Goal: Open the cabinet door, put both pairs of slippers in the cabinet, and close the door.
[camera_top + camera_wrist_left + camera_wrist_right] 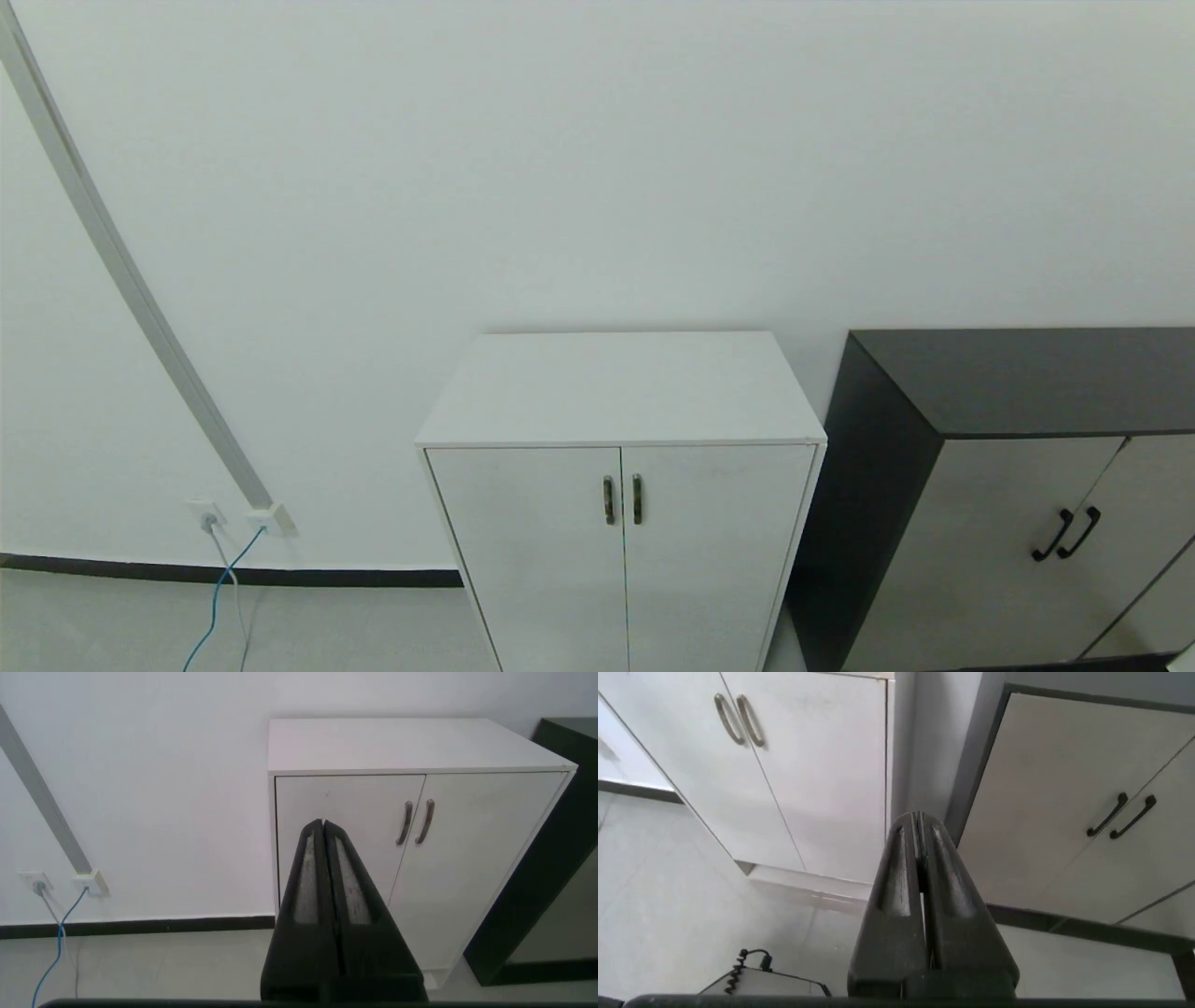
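White two-door cabinet point(560, 541) stands closed; left claw point(323, 826) and right claw point(920, 819) pinched together

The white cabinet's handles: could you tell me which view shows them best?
The head view: the handles sit central, facing the camera, unobstructed. The left wrist view shows them angled, past its end effector; the right wrist view, obliquely.
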`<state>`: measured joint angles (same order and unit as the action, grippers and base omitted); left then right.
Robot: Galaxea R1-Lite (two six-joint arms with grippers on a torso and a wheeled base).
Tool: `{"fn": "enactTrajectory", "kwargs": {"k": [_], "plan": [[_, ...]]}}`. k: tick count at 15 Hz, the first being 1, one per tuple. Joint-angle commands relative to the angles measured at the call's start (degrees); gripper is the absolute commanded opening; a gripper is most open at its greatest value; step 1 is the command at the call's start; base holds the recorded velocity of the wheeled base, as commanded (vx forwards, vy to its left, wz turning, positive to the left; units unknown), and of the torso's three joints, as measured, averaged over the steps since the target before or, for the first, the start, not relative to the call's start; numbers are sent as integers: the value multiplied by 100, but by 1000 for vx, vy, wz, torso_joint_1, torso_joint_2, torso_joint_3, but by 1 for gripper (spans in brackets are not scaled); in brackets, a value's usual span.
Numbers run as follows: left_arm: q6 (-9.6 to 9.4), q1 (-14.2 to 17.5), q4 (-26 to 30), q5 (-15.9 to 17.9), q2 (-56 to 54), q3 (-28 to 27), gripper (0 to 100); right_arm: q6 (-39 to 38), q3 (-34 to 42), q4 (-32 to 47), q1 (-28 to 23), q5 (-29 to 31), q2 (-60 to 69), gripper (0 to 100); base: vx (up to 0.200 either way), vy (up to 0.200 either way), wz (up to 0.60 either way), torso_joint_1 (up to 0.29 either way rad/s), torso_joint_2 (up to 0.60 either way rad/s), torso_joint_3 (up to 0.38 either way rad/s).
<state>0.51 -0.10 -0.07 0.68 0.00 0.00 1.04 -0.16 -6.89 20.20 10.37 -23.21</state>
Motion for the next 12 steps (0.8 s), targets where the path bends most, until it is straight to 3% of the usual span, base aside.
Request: {"fn": "enactTrajectory", "kwargs": {"k": [1, 4, 12], "plan": [[2, 1, -1, 2, 0, 0, 0, 2, 16, -6, 2, -62, 36, 0, 0, 0, 0, 0, 0, 0], [2, 1, -1, 2, 0, 0, 0, 2, 7, 144, -25, -519, 150, 0, 0, 0, 0, 0, 0, 0], [2, 1, -1, 2, 9, 0, 0, -33, 7, 706, -60, -967, 387, 0, 0, 0, 0, 0, 0, 0]]}}
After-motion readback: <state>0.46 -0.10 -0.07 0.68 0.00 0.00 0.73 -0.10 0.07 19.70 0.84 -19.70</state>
